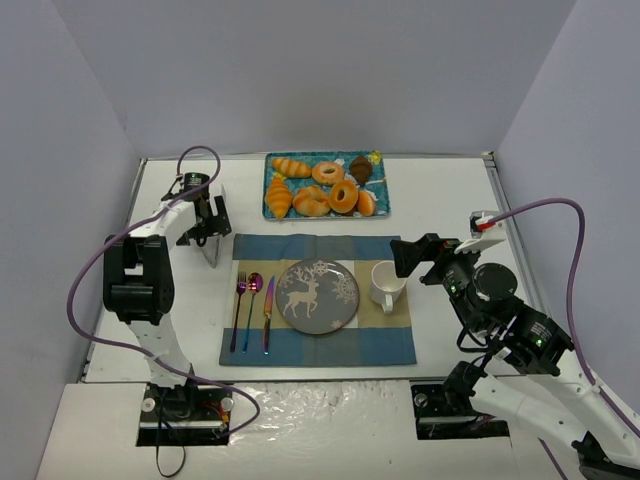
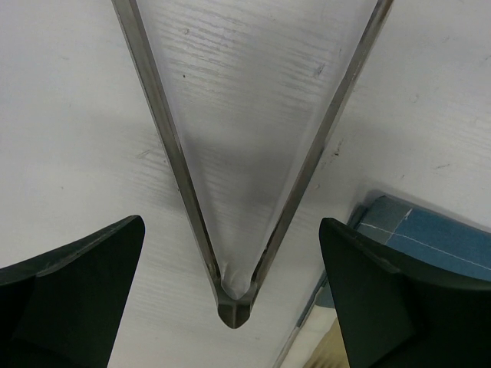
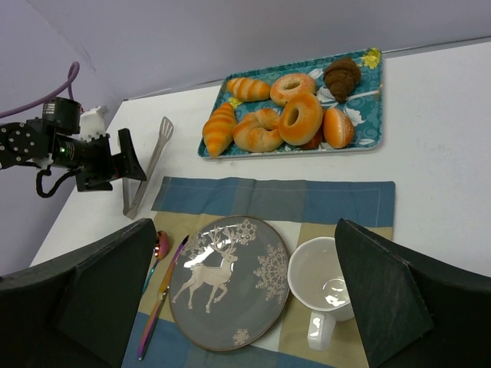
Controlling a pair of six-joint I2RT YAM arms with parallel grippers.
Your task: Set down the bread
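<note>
Bread [image 1: 310,202] looks light, soft, crushable; tongs [image 2: 232,310] suit it, gripped mid-arms. Left gripper [image 2: 232,230] gapes wide, straddling them, empty.

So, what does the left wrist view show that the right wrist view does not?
Only the left wrist view: the tongs' joined end in close detail, lying inside the open left gripper. Only the right wrist view: the tray of bread, the plate, the mug, the cutlery. Both: the tongs, the left gripper, the placemat, the white table.
</note>
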